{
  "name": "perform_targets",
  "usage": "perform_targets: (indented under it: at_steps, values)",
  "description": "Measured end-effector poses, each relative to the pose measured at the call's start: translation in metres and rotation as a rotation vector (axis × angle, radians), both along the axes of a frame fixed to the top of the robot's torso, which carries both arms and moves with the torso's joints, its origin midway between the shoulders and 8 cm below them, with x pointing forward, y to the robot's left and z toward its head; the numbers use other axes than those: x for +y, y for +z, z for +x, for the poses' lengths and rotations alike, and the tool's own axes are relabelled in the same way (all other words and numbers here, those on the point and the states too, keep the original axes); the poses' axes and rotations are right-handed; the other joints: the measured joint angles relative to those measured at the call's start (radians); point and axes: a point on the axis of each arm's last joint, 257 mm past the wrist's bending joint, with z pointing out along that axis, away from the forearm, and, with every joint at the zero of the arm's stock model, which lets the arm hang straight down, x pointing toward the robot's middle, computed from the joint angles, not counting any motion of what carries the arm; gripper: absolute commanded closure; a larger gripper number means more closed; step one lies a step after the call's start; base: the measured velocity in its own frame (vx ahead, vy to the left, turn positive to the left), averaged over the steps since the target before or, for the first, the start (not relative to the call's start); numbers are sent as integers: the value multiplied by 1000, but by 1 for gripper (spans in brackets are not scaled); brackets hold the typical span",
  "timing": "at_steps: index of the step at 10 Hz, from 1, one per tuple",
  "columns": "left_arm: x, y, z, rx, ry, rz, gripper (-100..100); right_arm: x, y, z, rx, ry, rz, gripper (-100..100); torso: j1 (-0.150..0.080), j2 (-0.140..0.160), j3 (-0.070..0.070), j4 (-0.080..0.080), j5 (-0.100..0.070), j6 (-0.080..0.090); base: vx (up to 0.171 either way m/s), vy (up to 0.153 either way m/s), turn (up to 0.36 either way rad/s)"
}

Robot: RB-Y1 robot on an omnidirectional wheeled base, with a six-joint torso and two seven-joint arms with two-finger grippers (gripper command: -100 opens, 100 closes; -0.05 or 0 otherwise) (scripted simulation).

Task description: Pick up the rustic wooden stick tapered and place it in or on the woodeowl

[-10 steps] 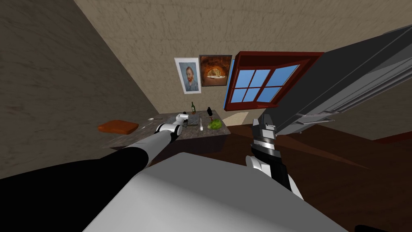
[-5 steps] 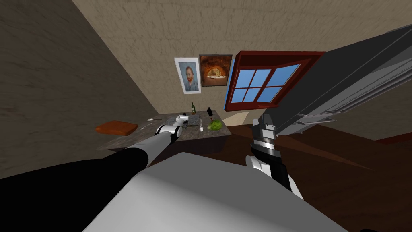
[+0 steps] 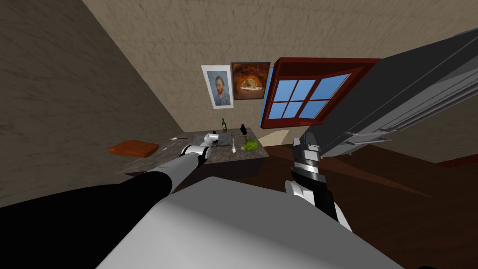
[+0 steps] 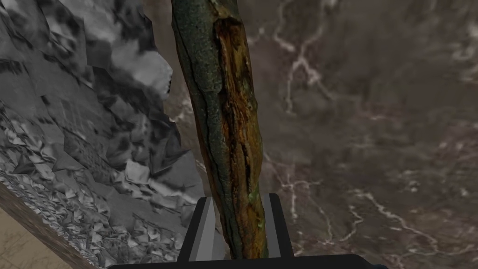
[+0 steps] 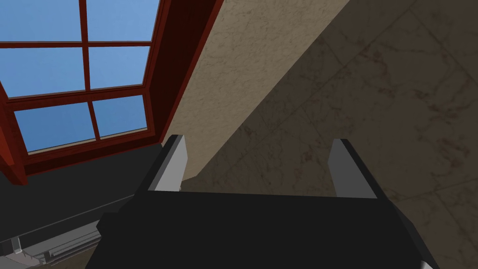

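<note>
Head camera high, table point(image 3: 224, 154) far off, left wrist close over it (shared)

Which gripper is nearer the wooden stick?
Left. The left gripper is shut on the stick over the marble tabletop; the right gripper stands open off to the side, away from that tabletop.

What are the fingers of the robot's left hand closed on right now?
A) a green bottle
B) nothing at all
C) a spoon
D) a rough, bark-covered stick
D: in the left wrist view the two fingers press the sides of a brown, bark-covered stick, with the marbled table behind it.
</note>
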Motion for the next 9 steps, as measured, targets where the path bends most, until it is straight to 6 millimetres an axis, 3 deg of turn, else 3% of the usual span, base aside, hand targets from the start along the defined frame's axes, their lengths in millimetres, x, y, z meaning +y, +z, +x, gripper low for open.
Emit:
perform_targets:
  at_steps: [1, 2, 4, 5, 6, 9]
  values:
    - [0, 0, 0, 0, 0, 0, 0, 0, 0, 0, 0, 0, 0, 0, 0, 0, 0, 0, 0, 0, 0, 0, 0]
    - [0, 0, 0, 0, 0, 0, 100, 0, 0, 0, 0, 0, 0, 0, 0, 0, 0, 0, 0, 0, 7, 5, -1]
    - [-1, 6, 3, -3, -1, 1, 100, 0, 0, 0, 0, 0, 0, 0, -1, 2, 1, 0, 0, 0, -37, -18, -7]
    - [-2, 8, 4, -1, 0, 1, 0, 0, 0, 0, 0, 0, 0, 0, -1, 2, 1, 0, 0, 0, 0, 0, 0]
    - [-2, 7, 4, -1, 0, 0, 100, 0, 0, 0, 0, 0, 0, 0, 0, 1, 0, 0, 0, 0, -44, 12, -73]
    - [-7, 29, 19, -36, -2, -8, 100, 0, 0, 0, 0, 0, 0, 0, 2, 5, 3, 2, 0, 1, -83, 53, -97]
